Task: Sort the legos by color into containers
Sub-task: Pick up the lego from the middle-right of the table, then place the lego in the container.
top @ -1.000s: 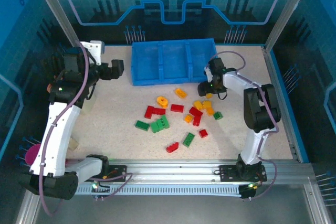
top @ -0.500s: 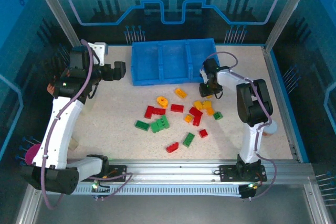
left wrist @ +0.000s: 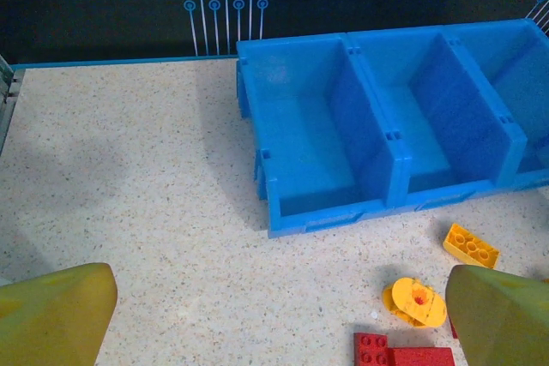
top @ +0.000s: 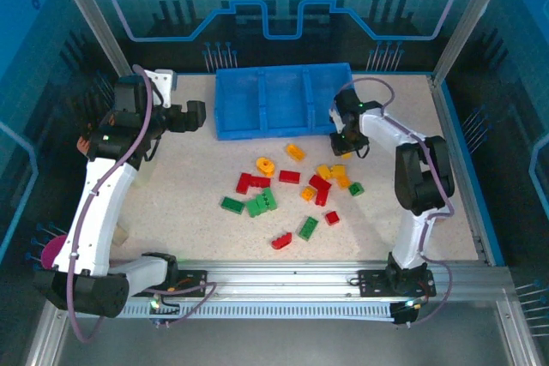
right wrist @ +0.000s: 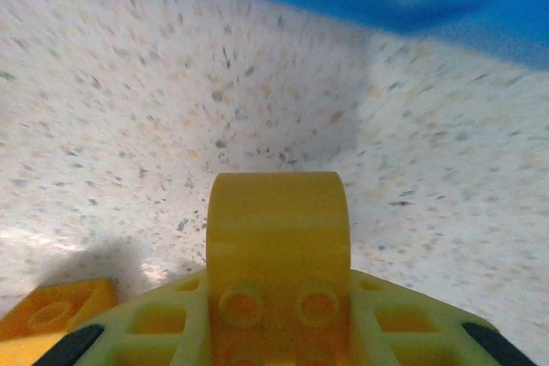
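Observation:
Red, green and orange-yellow legos lie scattered mid-table, among them a red one (top: 289, 177), a green one (top: 308, 228) and an orange one (top: 295, 152). Behind them stands the blue tray (top: 279, 130) with three containers side by side. My right gripper (top: 345, 136) hovers just in front of the tray's right end, shut on a yellow brick (right wrist: 277, 229) that sticks out past my right gripper (right wrist: 277, 319). My left gripper (top: 193, 115) hangs open left of the tray. Its yellow fingers (left wrist: 51, 315) frame bare table, with an orange round piece (left wrist: 414, 302) and a red brick (left wrist: 403, 353) nearby.
Another orange brick (right wrist: 51, 315) lies just below-left of the held one. A metal rail (top: 283, 276) runs along the near edge, and dark walls close in the back and sides. A pink object (top: 51, 250) sits off the table at the lower left.
My right gripper has shut on the yellow brick and shifted slightly toward the tray. The left arm moved a little at first, then stayed still with its jaws open.

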### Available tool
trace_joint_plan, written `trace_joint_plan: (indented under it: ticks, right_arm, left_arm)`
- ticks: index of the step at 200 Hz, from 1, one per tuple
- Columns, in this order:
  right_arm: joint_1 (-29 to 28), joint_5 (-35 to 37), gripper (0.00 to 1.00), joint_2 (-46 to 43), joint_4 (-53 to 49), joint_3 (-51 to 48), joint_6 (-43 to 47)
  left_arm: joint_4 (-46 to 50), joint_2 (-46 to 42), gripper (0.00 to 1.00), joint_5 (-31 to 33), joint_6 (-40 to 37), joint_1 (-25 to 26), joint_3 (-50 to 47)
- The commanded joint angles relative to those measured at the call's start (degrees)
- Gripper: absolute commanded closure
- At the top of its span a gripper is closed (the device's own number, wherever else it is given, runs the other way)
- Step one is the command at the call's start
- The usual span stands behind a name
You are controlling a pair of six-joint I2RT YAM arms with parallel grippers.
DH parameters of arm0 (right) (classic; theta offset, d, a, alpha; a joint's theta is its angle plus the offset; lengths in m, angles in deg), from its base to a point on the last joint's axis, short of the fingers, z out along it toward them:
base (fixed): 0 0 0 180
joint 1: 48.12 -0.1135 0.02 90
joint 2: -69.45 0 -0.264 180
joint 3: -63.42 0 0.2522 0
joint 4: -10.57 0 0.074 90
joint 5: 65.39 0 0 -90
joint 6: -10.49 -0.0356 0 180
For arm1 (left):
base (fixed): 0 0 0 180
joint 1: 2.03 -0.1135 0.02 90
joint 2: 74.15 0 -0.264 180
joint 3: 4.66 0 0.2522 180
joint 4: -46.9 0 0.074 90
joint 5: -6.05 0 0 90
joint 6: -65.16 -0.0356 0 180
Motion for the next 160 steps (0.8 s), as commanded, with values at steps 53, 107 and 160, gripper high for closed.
trace_joint_plan:
  ticks: [53, 107, 160]
  right_arm:
    - [-0.4, 2.6, 0.7, 7.4, 2.7, 20.4, -4.0]
    - [1.2, 4.6, 0.67, 25.4, -2.3, 45.1, -3.3]
    - [2.4, 3.7, 0.65, 36.6, -6.3, 57.8, -4.7]
  left_arm:
    - [-3.0, 0.1, 0.0, -0.6, -0.5, 0.5, 0.2]
    - [-0.6, -0.7, 0.0, -2.6, -1.5, 0.4, 0.8]
    - [1.5, -1.2, 0.01, -3.1, -1.0, 0.4, 1.3]
